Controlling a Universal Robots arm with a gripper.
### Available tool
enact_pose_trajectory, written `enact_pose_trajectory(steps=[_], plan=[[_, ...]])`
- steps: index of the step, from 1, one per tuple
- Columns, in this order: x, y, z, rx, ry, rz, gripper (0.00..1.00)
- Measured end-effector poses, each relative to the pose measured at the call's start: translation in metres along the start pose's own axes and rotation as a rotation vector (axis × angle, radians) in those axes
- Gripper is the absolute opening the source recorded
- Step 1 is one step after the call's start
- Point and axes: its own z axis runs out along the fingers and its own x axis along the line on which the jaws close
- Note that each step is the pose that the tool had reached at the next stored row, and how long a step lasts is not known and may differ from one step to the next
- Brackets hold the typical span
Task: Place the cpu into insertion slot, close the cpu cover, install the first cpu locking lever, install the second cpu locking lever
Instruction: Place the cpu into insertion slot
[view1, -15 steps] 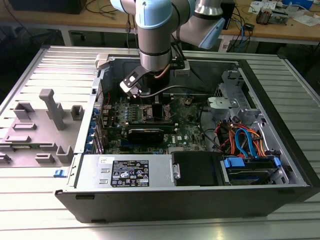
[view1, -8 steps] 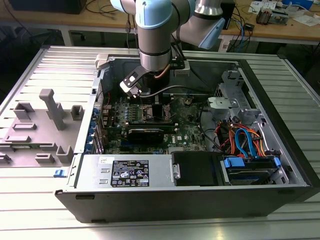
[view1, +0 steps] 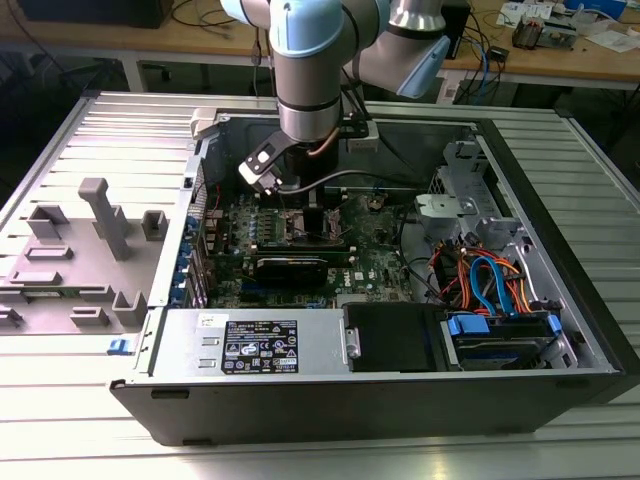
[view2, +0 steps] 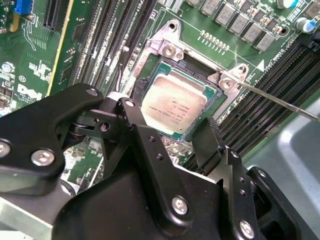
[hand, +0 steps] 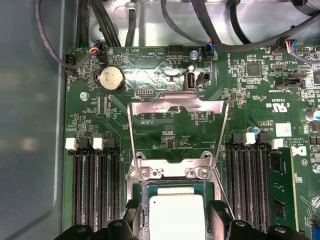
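The cpu (view2: 172, 107) lies flat in the insertion slot (view2: 192, 75), its dull silver top facing up; it also appears in the first wrist view (hand: 177, 215). My gripper (view2: 170, 127) hangs just above it, open, with one black finger (hand: 131, 212) on each side of the chip and a small gap to it. The cpu cover (hand: 177, 100) is swung up and back off the socket on its hinge plate (hand: 170, 172). A thin locking lever (view2: 280, 102) sticks out sideways from the socket corner. In the exterior view the gripper (view1: 310, 218) reaches down into the open computer case.
Black memory slots (hand: 95, 185) flank the socket on both sides. A coin cell (hand: 111, 79) and black cables (hand: 210, 30) lie beyond the cover. The case holds a power supply (view1: 250, 345), a long black card (view1: 290, 265) and drive cables (view1: 490, 280). A grey fixture (view1: 95, 230) stands at the exterior view's left.
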Motion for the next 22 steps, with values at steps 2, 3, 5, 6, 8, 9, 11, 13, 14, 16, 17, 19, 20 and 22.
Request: enact_pose_trajectory(steps=[2, 3, 5, 6, 8, 9, 11, 13, 14, 16, 17, 19, 20, 22], plan=[[0.0009, -0.0001, 0.0001, 0.0001, -0.0002, 0.001, 0.65], [0.0015, -0.0001, 0.0002, 0.0001, -0.0002, 0.001, 0.65], [0.0027, -0.0001, 0.0007, 0.0000, -0.0001, 0.002, 0.65], [0.0028, -0.0001, 0.0007, 0.0002, -0.0002, 0.002, 0.65], [0.0028, -0.0002, 0.0007, 0.0003, -0.0012, 0.003, 0.65], [0.0028, -0.0002, 0.0008, 0.0002, -0.0022, 0.003, 0.65], [0.0029, -0.0002, 0.0008, 0.0001, -0.0093, 0.002, 0.65], [0.0028, -0.0001, 0.0004, 0.0002, -0.0146, 0.002, 0.65], [0.0028, -0.0001, 0.0002, 0.0002, -0.0156, 0.002, 0.65], [0.0027, 0.0001, -0.0018, 0.0000, -0.0166, 0.002, 0.65], [0.0027, 0.0002, -0.0031, 0.0000, -0.0166, 0.002, 0.65], [0.0025, 0.0006, -0.0086, 0.0003, -0.0167, 0.002, 0.65], [0.0025, 0.0012, -0.0107, 0.0021, -0.0167, 0.002, 0.65], [0.0024, 0.0024, -0.0133, 0.0067, -0.0167, 0.001, 0.57]])
